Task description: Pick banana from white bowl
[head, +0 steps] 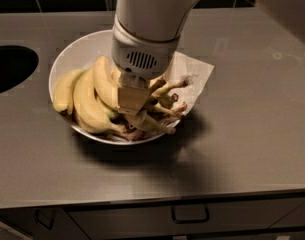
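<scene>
Bananas fill the 9 o'clock half of the white bowl, a yellow bunch curving side by side. Their brown stems gather toward the bowl's middle and its 5 o'clock rim. The bowl sits on the grey bench, a little toward 10 o'clock from the centre of my view. My arm comes down from 12 o'clock over the bowl. The pincer is low inside the bowl, right at the stem ends and against the bananas. The arm covers most of it from this angle, so I cannot tell whether the pincer is spread, pressed together or pinching a banana. A crumpled white paper pokes out over the bowl's 2 o'clock rim onto the bench. At 9 o'clock in my view a dark round opening is cut into the bench, well apart from the bowl. A drawer handle shows below the bench edge near 6 o'clock.
</scene>
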You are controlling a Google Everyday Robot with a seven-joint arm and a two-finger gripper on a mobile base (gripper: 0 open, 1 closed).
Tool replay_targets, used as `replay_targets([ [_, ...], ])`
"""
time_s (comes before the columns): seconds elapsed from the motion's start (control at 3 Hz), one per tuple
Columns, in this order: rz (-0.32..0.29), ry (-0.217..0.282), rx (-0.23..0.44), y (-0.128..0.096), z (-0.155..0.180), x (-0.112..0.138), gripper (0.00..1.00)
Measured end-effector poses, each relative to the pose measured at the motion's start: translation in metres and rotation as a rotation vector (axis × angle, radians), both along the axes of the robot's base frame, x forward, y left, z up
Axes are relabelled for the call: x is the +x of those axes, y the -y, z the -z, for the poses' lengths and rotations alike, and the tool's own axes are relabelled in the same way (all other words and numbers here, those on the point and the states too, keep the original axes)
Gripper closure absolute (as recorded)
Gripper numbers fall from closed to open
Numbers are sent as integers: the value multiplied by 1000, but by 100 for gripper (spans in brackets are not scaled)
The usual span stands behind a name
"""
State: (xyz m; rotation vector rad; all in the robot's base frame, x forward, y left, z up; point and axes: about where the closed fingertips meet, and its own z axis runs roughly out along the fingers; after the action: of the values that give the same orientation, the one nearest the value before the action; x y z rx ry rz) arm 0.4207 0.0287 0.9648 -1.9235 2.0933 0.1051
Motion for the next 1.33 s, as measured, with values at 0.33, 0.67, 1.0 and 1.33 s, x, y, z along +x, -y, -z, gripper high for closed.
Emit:
replay_targets([
  [0.33,1,5,1,-1,-2,0,81],
  [0.67,3,13,3,-2,-5,-1,50],
  [1.0,3,14,3,-2,-6,-2,42],
  [1.33,2,18,2,-3,-9,-2,43],
])
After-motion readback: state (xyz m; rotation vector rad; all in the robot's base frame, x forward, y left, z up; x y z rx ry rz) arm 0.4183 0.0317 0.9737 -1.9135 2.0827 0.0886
